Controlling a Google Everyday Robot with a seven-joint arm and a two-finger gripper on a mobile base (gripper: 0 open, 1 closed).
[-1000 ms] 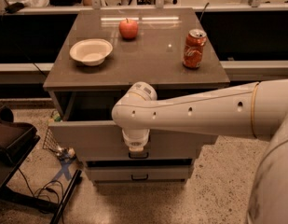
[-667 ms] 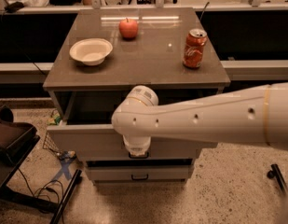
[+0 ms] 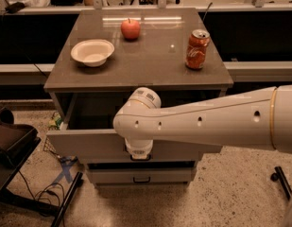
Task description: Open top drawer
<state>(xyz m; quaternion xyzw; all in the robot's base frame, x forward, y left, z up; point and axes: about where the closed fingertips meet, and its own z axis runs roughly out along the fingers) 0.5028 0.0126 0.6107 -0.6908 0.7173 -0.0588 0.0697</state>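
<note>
The top drawer [image 3: 84, 143] of the grey cabinet stands pulled out toward me, its front well ahead of the cabinet face and its dark inside [image 3: 96, 112] showing. My gripper [image 3: 138, 156] points down at the middle of the drawer front, where the small black handle sits. My white wrist [image 3: 138, 122] covers most of the gripper and the handle. The arm reaches in from the right.
On the cabinet top [image 3: 150, 60] are a white bowl [image 3: 92, 52], a red apple [image 3: 130, 28] and an orange can [image 3: 197, 49]. A narrower lower drawer [image 3: 112, 176] is shut below. A dark chair [image 3: 8, 141] and cables lie at left, a black caster [image 3: 281, 179] at right.
The top drawer has slid further out toward me, and my arm and wrist have drawn back with it.
</note>
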